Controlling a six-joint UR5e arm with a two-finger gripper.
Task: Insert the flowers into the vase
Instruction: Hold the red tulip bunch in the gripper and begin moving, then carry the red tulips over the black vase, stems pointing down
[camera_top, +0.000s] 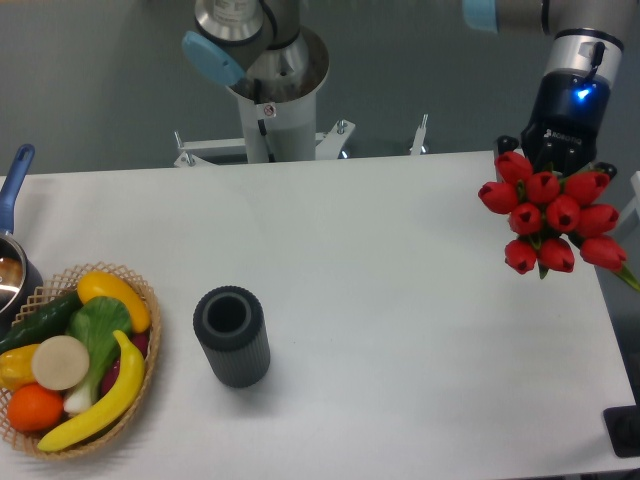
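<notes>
From the fixed camera, the gripper (556, 150) hung at the table's (400, 280) far right edge behind the flowers (550, 215); its fingers were hidden, apparently clamping the bunch. The vase (231, 336) stood well apart, near the fruit basket (75, 360). Splayed stems might catch its rim and tip it.

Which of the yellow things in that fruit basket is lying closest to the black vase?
The yellow pepper at the basket's back right. The vase stands just right of it; the long banana sits further forward, and another yellow piece lies far left.
</notes>
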